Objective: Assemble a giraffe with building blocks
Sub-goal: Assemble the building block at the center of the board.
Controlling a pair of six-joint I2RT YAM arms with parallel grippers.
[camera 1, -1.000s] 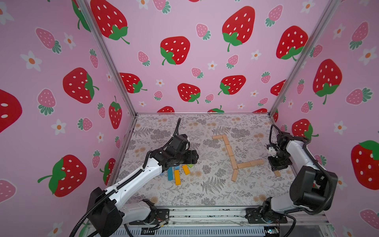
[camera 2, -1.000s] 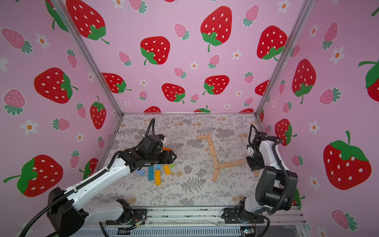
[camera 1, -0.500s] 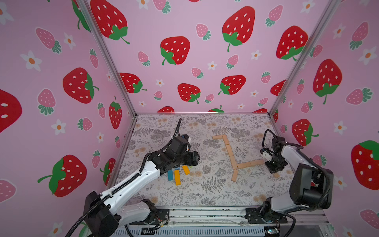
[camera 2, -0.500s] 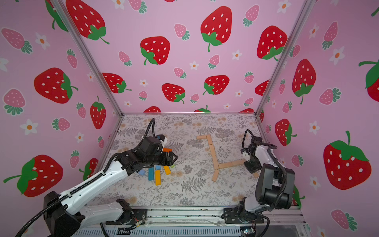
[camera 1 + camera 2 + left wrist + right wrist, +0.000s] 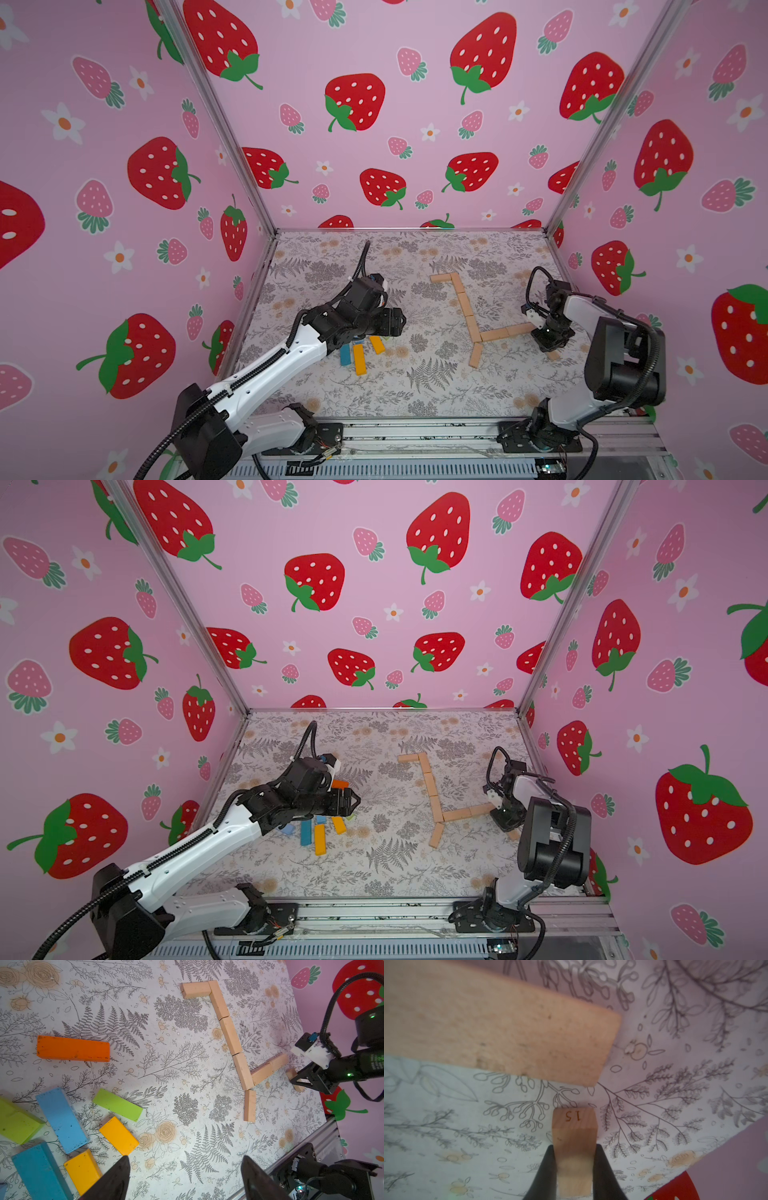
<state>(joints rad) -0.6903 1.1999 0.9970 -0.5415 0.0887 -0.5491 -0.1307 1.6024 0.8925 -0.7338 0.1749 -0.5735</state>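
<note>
A booth of pink strawberry-printed walls is seen around a floral-printed tabletop. The left arm is stretched from the near edge toward the middle-left of the tabletop. The right arm is folded by the right-hand wall.

Seven tan blocks are laid flat, end to end, right of centre. One forms a short crosspiece at the far end, three run in a slanted line toward the near side, two branch off to the right, and one is angled downward from the junction.

A loose cluster of coloured blocks is scattered left of centre and is partly hidden beneath the left arm in both top views. In the left wrist view an orange block is seen lying apart from the green, blue and yellow ones.

The left gripper is poised above the tabletop at the edge of the cluster, on the side facing the tan figure. Its jaws are spread wide with nothing between them. The right gripper is clamped on a tan block marked 15. This block is positioned just beside the free end of the right-hand branch, with a narrow strip of tabletop seen between them. Whether it rests on the tabletop cannot be told.
</note>
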